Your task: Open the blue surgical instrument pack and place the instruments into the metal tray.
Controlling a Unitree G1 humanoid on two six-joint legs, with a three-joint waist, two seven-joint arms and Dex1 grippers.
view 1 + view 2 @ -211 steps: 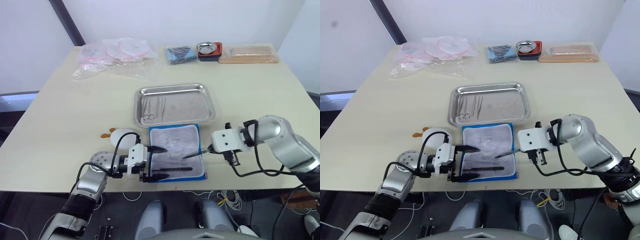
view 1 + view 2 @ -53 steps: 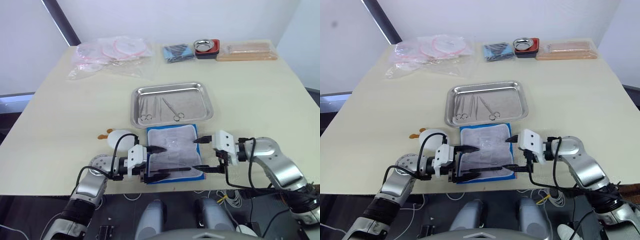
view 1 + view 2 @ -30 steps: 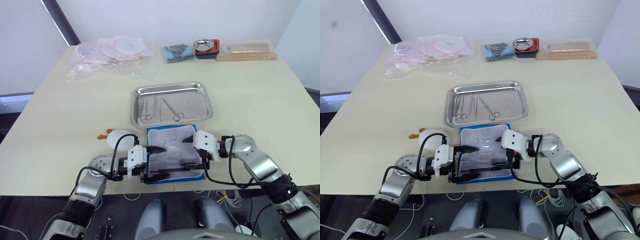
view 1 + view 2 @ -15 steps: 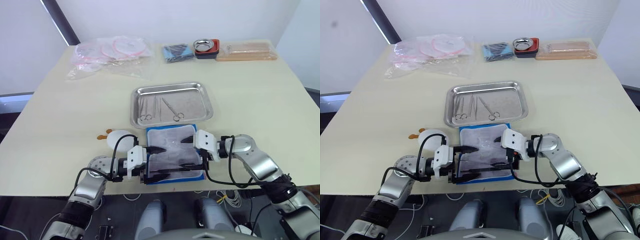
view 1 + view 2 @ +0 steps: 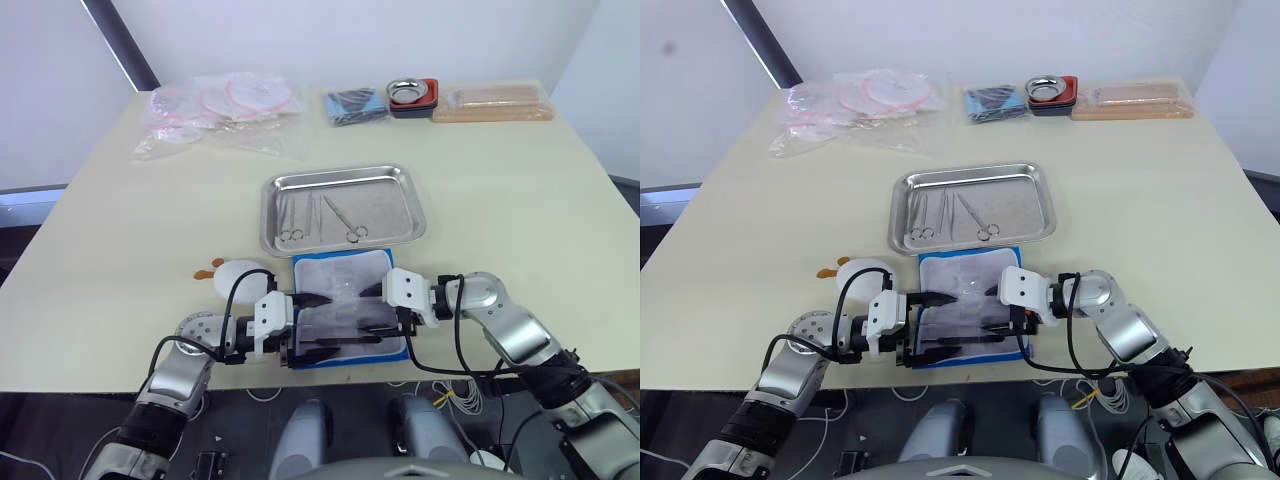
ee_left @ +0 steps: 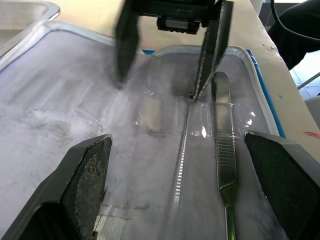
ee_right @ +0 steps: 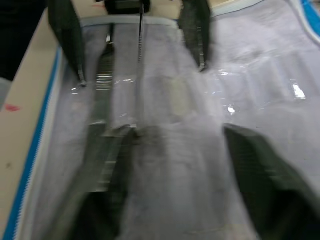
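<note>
The blue surgical instrument pack (image 5: 345, 305) lies open near the table's front edge, its whitish lining facing up. Two instruments rest in its clear pockets: a flat scalpel handle and a thinner tool (image 6: 182, 150). My left gripper (image 5: 318, 324) is open over the pack's left part. From the right, my right gripper (image 5: 373, 311) reaches in, also open, and one of its fingertips (image 6: 200, 90) is at the thin tool's end. Just behind the pack, the metal tray (image 5: 340, 174) holds several instruments, among them scissors (image 5: 343, 218).
A white round object with orange bits (image 5: 240, 274) lies left of the pack. Along the far edge are clear bags of pink tubing (image 5: 225, 110), a small blue packet (image 5: 357, 105), a steel bowl on a red base (image 5: 412, 96) and a tan flat pack (image 5: 495, 105).
The right gripper held an instrument earlier. The tray then gained scissors. The gripper has come back open and moved left over the pack. The left gripper has stayed put.
</note>
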